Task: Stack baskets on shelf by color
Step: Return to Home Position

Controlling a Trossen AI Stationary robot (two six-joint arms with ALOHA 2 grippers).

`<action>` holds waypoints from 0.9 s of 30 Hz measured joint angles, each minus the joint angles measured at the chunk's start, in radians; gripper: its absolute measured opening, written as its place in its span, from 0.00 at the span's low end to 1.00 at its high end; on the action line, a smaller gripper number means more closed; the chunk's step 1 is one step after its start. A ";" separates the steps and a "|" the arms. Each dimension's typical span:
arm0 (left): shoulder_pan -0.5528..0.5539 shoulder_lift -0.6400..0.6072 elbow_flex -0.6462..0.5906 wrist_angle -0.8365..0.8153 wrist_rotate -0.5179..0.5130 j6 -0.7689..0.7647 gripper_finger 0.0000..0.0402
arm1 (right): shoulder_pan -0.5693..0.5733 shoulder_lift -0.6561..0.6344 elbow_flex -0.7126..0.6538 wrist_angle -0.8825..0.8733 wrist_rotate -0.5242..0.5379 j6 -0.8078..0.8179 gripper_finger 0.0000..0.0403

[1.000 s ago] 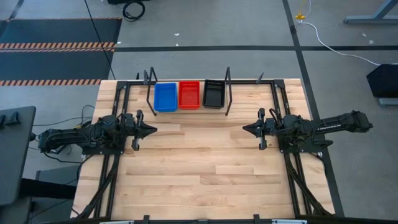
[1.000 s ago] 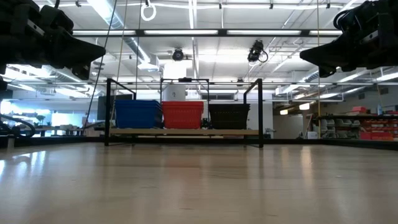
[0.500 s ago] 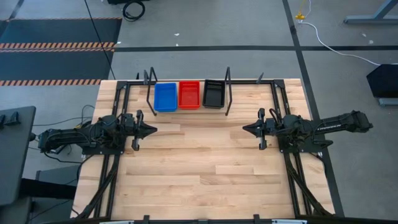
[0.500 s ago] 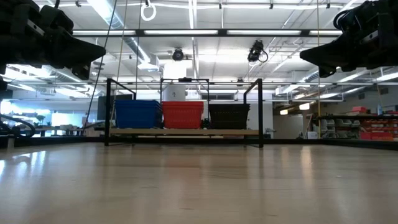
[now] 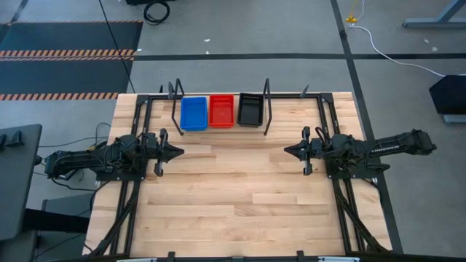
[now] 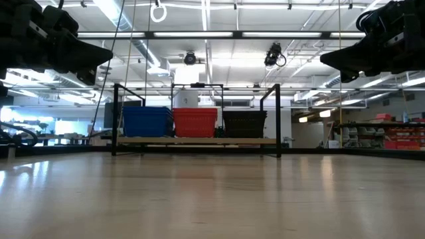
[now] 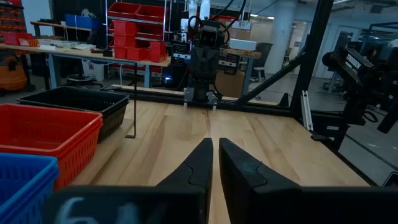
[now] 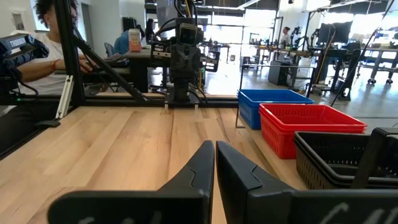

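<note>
Black and shut tight on nothing, the left jaws and right jaws hang over the wooden surface [image 5: 233, 204], pointing at each other. Past them at the far edge, the shelf [image 6: 199, 141] holds blue baskets [image 5: 193, 113], red baskets [image 5: 222, 110] and black baskets [image 5: 250, 108] in a row, blue nearest the left arm [image 5: 95, 160], black nearest the right arm [image 5: 386, 145].

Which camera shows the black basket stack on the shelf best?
Low view: the black baskets stand side-on on the shelf, full height visible. High view shows only the top one's inside. Left wrist: partly behind red baskets. Right wrist: cropped at the edge.
</note>
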 joint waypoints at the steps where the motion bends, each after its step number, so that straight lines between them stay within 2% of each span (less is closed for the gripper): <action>1: 0.000 0.000 0.000 0.000 0.000 0.000 0.09 | 0.000 0.000 0.000 0.000 0.000 0.000 0.06; 14: 0.000 0.000 0.000 0.000 0.000 0.000 0.06 | 0.000 0.000 0.000 0.000 0.000 0.000 0.06; 27: 0.000 0.000 0.000 0.000 0.000 0.000 0.09 | 0.000 0.000 0.000 0.000 0.000 0.000 0.06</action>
